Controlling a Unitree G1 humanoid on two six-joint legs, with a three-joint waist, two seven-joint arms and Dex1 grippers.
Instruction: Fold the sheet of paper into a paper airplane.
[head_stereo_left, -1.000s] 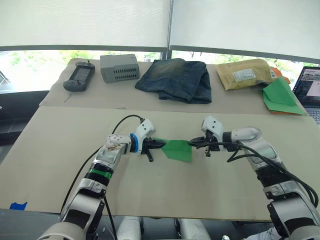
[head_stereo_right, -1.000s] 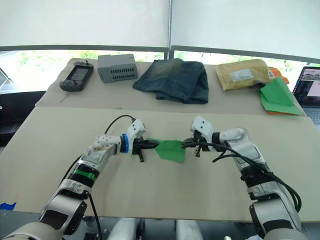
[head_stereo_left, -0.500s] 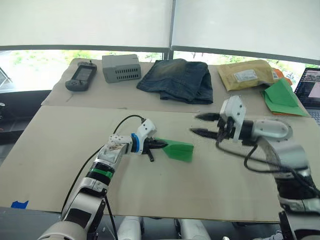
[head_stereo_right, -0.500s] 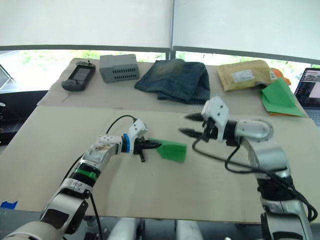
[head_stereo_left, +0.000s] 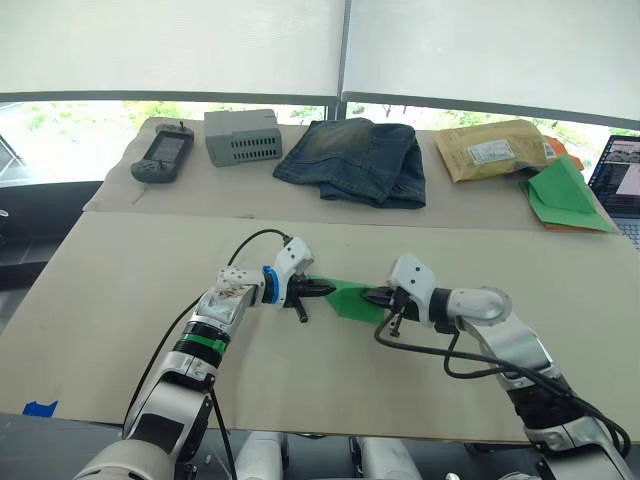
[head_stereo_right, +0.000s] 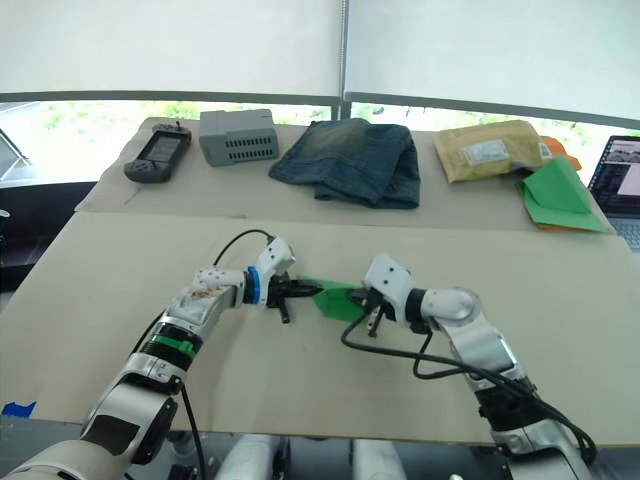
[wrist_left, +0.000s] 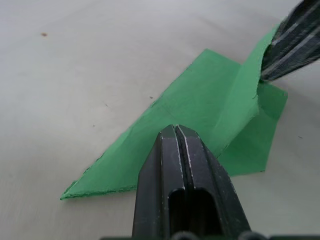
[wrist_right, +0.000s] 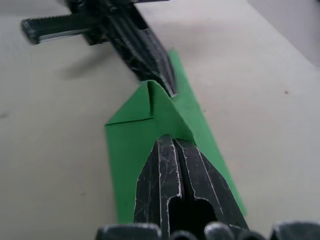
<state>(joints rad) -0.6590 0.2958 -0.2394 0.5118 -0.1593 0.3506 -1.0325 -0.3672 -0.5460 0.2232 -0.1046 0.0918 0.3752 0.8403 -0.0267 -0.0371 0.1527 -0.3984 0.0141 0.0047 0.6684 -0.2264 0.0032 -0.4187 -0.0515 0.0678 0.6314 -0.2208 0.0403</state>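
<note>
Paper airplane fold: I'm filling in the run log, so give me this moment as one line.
phase: folding | left gripper: shut on paper airplane | right gripper: shut on its other end | airplane: on table

Far table: controller (head_stereo_left: 160, 154), grey box (head_stereo_left: 242, 136), jeans (head_stereo_left: 357, 160), parcel (head_stereo_left: 492, 148), laptop (head_stereo_left: 622, 178).

Matt green paper airplane (head_stereo_left: 352, 298) on smooth beige table (head_stereo_left: 120, 290)

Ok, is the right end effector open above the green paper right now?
No: the right end effector is shut on the sheet of paper, its black fingers pressed together.
</note>
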